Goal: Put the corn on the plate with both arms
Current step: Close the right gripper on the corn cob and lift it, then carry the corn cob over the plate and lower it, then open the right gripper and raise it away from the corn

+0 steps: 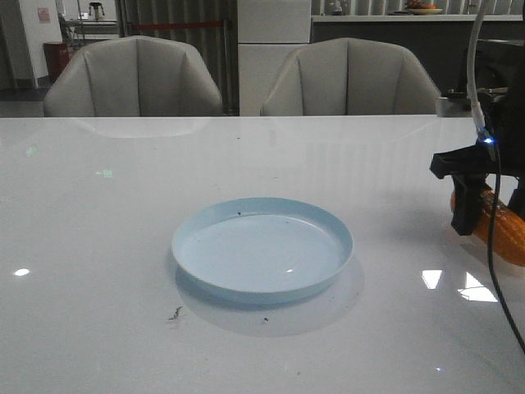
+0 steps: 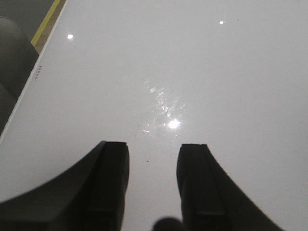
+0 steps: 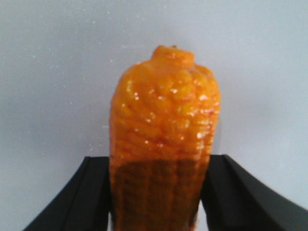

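- Front view: you have the pale blue plate (image 1: 262, 250) near the middle of the white table (image 1: 98, 246), with nothing on it. At the right edge your right gripper (image 1: 490, 215) holds the orange corn (image 1: 502, 228) above the table, well to the right of the plate. One black finger stands against the near side of the cob; the other is partly cut off by the picture's edge. Two grey chairs (image 1: 135, 78) stand behind the table. Your left arm is out of this picture.
- Left wrist view: your left gripper (image 2: 153, 185) hangs over bare table, its two fingers (image 2: 110, 183) spread with a clear gap and nothing between them.
- Right wrist view: the corn (image 3: 163, 154) fills the space between the right gripper's (image 3: 156, 192) fingers (image 3: 86, 197), which sit against both of its sides. The tapered end points away from the wrist.
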`<state>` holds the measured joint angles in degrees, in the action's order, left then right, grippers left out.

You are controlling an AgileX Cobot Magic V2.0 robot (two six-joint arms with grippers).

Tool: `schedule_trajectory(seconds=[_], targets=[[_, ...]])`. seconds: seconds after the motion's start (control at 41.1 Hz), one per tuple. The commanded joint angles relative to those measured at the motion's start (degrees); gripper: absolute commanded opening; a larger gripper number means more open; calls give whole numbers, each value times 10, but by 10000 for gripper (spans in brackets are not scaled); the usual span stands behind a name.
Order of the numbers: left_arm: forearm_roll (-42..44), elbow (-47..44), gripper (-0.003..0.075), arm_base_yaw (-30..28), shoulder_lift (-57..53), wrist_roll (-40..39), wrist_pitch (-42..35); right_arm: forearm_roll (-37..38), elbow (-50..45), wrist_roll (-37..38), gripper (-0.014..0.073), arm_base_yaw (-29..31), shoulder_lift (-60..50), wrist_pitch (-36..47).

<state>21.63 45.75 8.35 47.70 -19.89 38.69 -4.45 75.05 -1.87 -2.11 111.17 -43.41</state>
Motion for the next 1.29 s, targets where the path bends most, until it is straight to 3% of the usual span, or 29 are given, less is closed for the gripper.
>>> schedule_trajectory(seconds=[0.0,0.219,0.438,0.657,0.9,1.095,1.265], targets=[[9,16,328,-1,-5,-3,-36,2,40,-3,374,-2,-30,7],[9,16,328,-1,-5,-3,-36,2,133,-3,320,-23,-30,-32],[9,16,328,-1,-5,-3,-37,2,221,-27,320,-109,-30,-45],[9,16,328,-1,-5,-3,-38,2,233,-40,320,-212,-18,-46],[9,16,328,-1,-5,-3,-38,2,232,-51,325,-281,23,-59],[9,16,328,-1,-5,-3,-38,2,232,-51,414,-296,62,-68],[9,16,328,-1,-5,-3,-38,2,232,-51,584,-296,83,-71]])
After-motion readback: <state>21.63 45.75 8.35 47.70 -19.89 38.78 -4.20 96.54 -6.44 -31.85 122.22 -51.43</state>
